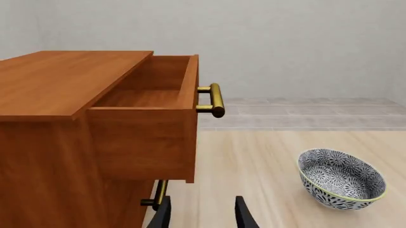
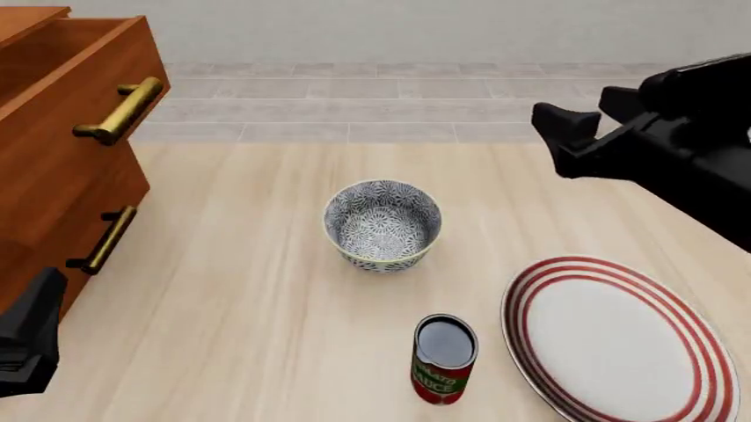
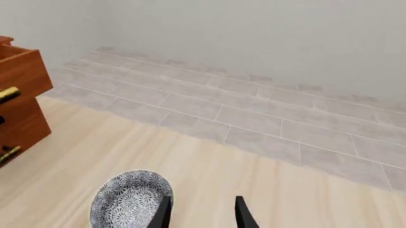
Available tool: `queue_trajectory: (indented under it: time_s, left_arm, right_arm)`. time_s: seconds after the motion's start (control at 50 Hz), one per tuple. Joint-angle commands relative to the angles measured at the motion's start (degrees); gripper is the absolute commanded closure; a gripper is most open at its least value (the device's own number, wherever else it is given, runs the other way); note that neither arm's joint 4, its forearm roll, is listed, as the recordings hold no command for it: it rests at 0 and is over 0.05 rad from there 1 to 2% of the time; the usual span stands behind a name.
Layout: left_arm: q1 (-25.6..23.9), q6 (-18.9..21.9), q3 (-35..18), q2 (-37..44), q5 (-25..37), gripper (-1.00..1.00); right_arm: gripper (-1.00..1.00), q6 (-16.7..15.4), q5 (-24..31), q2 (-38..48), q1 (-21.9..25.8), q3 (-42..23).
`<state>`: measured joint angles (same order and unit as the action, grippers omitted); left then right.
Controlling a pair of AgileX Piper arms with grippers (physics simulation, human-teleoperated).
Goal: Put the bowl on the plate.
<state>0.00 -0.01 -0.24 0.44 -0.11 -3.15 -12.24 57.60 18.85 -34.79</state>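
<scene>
The bowl [image 2: 382,224], white with a blue-grey floral pattern and a pale green rim, stands upright and empty on the wooden table's middle. The plate [image 2: 616,338], white with red rings, lies at the front right, apart from the bowl. My right gripper [image 2: 558,139] hovers open above the table, behind and right of the bowl. In its wrist view the bowl [image 3: 130,200] lies just beside the open right gripper [image 3: 203,214]. My left gripper [image 1: 201,216] is open and empty, low at the front left by the cabinet, with the bowl [image 1: 341,179] off to one side.
A wooden cabinet [image 2: 53,158] with brass handles stands at the table's left, its top drawer [image 1: 149,97] pulled open and empty. A red-labelled can [image 2: 444,359] stands upright in front of the bowl, just left of the plate. Grey tiled floor lies beyond the table's far edge.
</scene>
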Motion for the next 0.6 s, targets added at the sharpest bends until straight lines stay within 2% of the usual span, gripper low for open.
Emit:
queue_trajectory:
  time_s: [0.02, 0.06, 0.08, 0.14, 0.16, 0.28, 0.4, 0.52, 0.56, 0.6]
  left_arm:
    - [0.0, 0.0, 0.0, 0.0, 0.0, -1.0]
    - [0.0, 0.0, 0.0, 0.0, 0.0, -1.0]
    - [0.0, 0.0, 0.0, 0.0, 0.0, -1.0]
    - [0.0, 0.0, 0.0, 0.0, 0.0, -1.0]
    - [0.0, 0.0, 0.0, 0.0, 0.0, -1.0]
    - [0.0, 0.0, 0.0, 0.0, 0.0, -1.0]
    - [0.0, 0.0, 0.0, 0.0, 0.0, -1.0]
    - [0.0, 0.0, 0.0, 0.0, 0.0, -1.0]
    - [0.0, 0.0, 0.0, 0.0, 0.0, -1.0]
    - [0.0, 0.0, 0.0, 0.0, 0.0, -1.0]
  right_arm:
    - [-1.0, 0.2, 4.1, 7.1, 4.9, -6.2]
    - [-1.0, 1.2, 5.1, 8.3, 5.7, -7.1]
    - [-1.0, -0.3, 5.3, 8.8, 6.1, -7.4]
    - [-1.0, -0.2, 5.7, 9.5, 6.3, -7.8]
    - [-1.0, 1.1, 6.6, 10.9, 7.7, -8.8]
    - [-1.0, 0.2, 8.0, 14.4, 8.6, -10.8]
    - [-1.0, 0.6, 10.6, 16.6, 10.9, -12.7]
    - [-1.0, 2.5, 14.1, 19.6, 13.0, -16.2]
    - [-1.0, 1.1, 14.5, 20.9, 12.9, -16.7]
    - [-1.0, 1.5, 14.7, 21.3, 13.3, -17.0]
